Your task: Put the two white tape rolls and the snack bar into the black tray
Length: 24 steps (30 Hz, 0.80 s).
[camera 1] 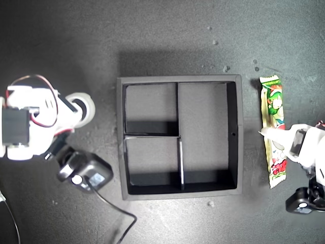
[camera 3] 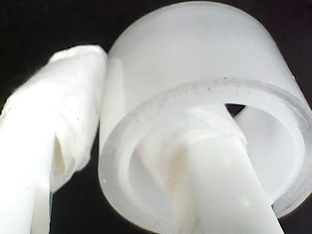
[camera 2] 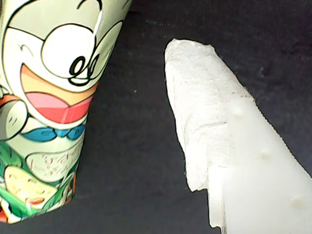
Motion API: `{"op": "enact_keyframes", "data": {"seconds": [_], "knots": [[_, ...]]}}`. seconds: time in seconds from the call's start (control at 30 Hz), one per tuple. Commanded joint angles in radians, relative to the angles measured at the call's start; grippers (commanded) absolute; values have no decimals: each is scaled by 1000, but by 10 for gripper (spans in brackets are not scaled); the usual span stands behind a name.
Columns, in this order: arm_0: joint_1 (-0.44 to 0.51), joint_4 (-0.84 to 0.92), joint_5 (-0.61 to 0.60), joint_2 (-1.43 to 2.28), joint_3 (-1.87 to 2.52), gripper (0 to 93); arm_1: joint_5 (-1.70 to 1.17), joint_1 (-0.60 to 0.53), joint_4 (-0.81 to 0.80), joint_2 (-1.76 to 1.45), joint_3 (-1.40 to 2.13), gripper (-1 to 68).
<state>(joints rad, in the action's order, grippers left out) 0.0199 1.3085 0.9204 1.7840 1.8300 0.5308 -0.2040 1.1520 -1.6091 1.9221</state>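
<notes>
The black tray (camera 1: 239,152) sits in the middle of the exterior view, its compartments holding nothing. One white tape roll (camera 1: 90,109) (camera 3: 195,53) lies on the dark table toward the exterior view's left. My second gripper (camera 1: 80,107) (camera 3: 122,126) is shut on its wall, one finger inside the hole and one outside. The other tape roll is out of view. The snack bar (camera 1: 272,104) (camera 2: 53,97) lies lengthwise beyond the tray at the exterior view's right. My first gripper (camera 1: 265,133) is open over its middle, one padded finger (camera 2: 209,112) beside the wrapper.
A black camera module (camera 1: 84,173) with a cable (camera 1: 119,206) lies near the tray's lower corner at the exterior view's left. Another black module (camera 1: 303,199) sits at the exterior view's lower right. Small white specks (camera 1: 226,67) dot the table behind the tray.
</notes>
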Motion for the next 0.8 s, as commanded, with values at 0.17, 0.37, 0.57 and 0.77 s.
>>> {"op": "enact_keyframes", "data": {"seconds": [0.17, 0.37, 0.57, 0.77], "knots": [[-5, 299, -71, -95, -566, 1, -61, 38, -170, 3, 103, 239], [2, 379, -92, -308, -804, 1, -104, 66, -225, 71, 77, 218], [-6, 440, -114, -561, -1066, 1, -115, 67, -212, 170, 8, 163], [8, 522, -121, -844, -1419, 1, -109, 35, -101, 169, -61, 145]]}}
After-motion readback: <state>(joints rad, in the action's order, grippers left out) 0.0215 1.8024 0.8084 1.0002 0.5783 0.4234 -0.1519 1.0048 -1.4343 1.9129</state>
